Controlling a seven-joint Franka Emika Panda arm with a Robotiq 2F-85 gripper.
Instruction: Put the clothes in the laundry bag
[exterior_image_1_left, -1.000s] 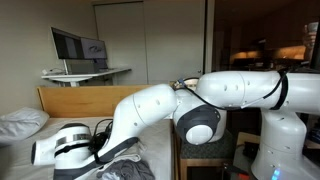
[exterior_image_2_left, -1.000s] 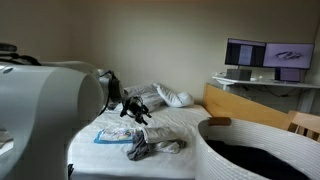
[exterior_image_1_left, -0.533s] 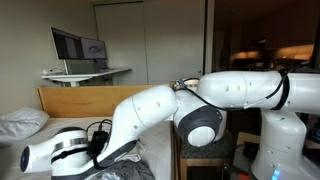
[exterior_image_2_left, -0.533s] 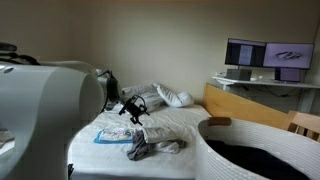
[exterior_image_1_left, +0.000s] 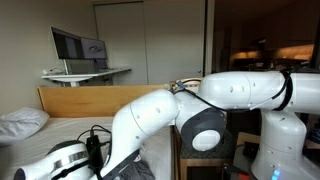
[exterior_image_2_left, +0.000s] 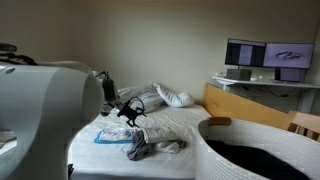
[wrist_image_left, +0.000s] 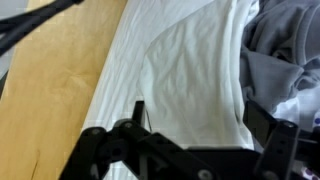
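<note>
In the wrist view a band of light wood (wrist_image_left: 45, 95) runs down the left; the white bedsheet (wrist_image_left: 190, 70) and a white folded garment on it fill the middle; the other clothes (wrist_image_left: 285, 50), a rumpled grey heap, crowd the right edge; the pincer (wrist_image_left: 185, 145) stands wide, with the white garment lying between its jaws, so it holds nothing and the heap lies off to one side of it.

In an exterior view the pincer (exterior_image_2_left: 128, 108) hangs above the bed (exterior_image_2_left: 195, 120), over a flat pale-blue piece (exterior_image_2_left: 110, 136) that may be cloth or paper, I cannot tell; the clothes (exterior_image_2_left: 155, 147) lie near it on the sheet, towards the camera; the laundry bag (exterior_image_2_left: 250, 130) stands at the right, beside the bed, its mouth open and dark.

The step in hand looks like the reach for the first garment. To do it well, I would keep the white garment squarely between the jaws; come down on the thickest bunched fold rather than a thin edge; stop short of pressing deep, since the sheet beneath is soft and could be pinched along with the garment; close fully, because limp cloth slips; then lift high enough that trailing ends clear the bag's rolled rim before travelling right.
</note>
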